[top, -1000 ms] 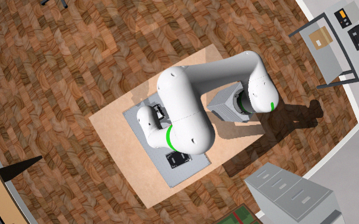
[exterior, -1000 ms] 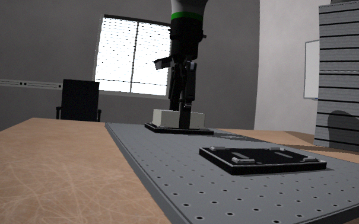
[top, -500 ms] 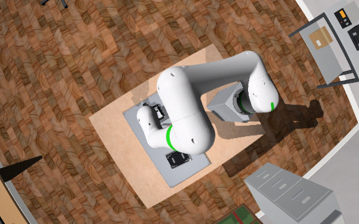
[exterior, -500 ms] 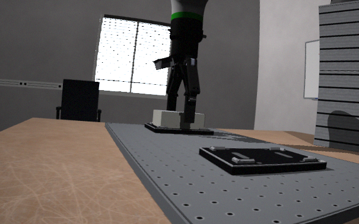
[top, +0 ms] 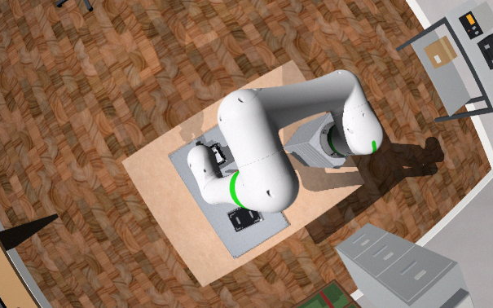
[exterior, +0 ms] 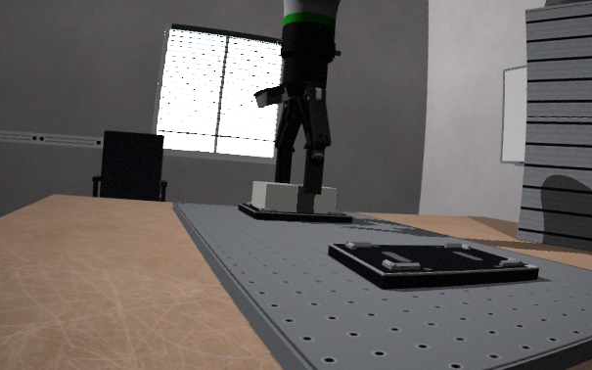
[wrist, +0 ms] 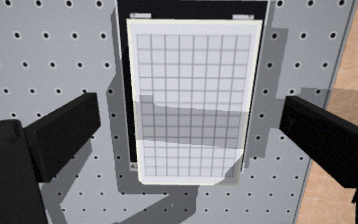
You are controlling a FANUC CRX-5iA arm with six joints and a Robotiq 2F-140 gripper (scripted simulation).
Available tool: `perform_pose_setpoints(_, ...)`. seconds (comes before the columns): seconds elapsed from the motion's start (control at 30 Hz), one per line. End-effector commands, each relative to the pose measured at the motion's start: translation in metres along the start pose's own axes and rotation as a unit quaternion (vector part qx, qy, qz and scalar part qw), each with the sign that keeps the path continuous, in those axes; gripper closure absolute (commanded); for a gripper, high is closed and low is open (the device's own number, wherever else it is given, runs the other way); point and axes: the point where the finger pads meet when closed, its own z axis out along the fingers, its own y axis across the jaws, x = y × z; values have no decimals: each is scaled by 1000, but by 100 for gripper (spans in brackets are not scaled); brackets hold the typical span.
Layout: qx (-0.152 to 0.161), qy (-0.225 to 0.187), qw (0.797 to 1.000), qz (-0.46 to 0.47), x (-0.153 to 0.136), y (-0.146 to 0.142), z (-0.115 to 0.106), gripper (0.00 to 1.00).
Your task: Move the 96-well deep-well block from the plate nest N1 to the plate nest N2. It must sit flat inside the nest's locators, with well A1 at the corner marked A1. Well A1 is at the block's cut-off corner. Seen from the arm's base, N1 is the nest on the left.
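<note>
The white 96-well deep-well block rests in the far black plate nest on the grey perforated plate and looks level. In the wrist view the block fills the nest, and its cut-off corner is at the lower left. A small label on the nest shows at the lower left, mostly hidden. My gripper is open wide, one finger on each long side of the block, both clear of it. In the side view the fingers hang down around the block. The near nest is empty.
From above, the arm covers most of the far nest and block; the empty nest lies at the plate's lower end. The grey plate sits on a wooden table. A file cabinet stands off the table.
</note>
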Motion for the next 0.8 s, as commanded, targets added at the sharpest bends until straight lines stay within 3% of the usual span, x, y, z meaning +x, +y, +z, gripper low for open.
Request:
perform_pose_setpoints(0.0, 0, 1, 1000, 0, 1, 0, -8, 0)
perform_pose_setpoints(0.77, 0, 1, 1000, 0, 1, 0, -64, 0)
